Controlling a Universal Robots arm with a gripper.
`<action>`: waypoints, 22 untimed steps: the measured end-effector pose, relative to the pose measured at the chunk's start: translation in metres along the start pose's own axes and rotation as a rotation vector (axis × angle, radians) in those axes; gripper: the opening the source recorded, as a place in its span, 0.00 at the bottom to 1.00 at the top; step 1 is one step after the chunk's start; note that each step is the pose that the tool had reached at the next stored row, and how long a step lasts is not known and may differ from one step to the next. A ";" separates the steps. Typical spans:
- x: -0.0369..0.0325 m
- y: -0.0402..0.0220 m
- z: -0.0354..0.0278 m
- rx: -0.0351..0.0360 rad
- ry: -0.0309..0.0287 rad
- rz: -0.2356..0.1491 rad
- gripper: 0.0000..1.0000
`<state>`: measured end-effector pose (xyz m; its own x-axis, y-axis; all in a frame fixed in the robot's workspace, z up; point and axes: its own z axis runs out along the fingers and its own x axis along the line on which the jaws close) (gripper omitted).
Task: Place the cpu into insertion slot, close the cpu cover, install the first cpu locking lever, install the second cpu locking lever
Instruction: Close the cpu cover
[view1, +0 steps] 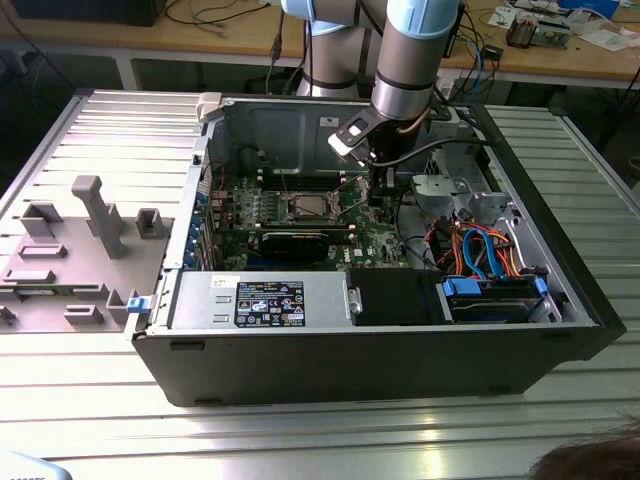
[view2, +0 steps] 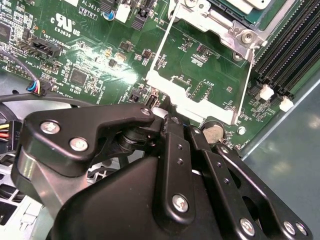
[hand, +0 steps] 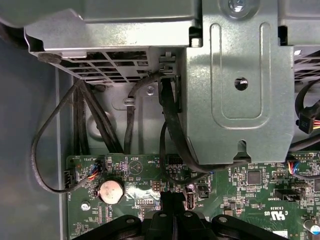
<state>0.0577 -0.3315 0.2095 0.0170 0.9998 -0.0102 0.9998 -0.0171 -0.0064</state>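
In the exterior view, I see the open computer case (view1: 400, 350) holding the green board (view1: 370, 245), the cpu (view1: 305, 208) lying in the insertion slot (view1: 306, 196) and the gripper (view1: 378, 185) near it. In the second wrist view, the cpu cover (view2: 190, 102) lies swung open, fingertips at its edge. In the first wrist view, the claw is narrow, fingers (hand: 167, 200) pressed together.

A ribbed silver metal table (view1: 300, 440) stands before a cluttered wooden workbench (view1: 150, 40).

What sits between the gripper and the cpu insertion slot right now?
In the second wrist view, the thin silver sheet-metal cpu cover lies flipped open between the black gripper and the silver-rimmed square insertion slot.
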 end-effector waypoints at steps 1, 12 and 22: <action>0.0000 0.0000 0.0002 0.0000 0.0000 0.000 0.11; 0.0000 0.0000 0.0029 0.0000 0.0000 0.000 0.11; 0.0000 0.0000 0.0047 0.0000 0.0000 0.000 0.11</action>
<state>0.0577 -0.3315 0.2047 0.0170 0.9998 -0.0102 0.9998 -0.0171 -0.0065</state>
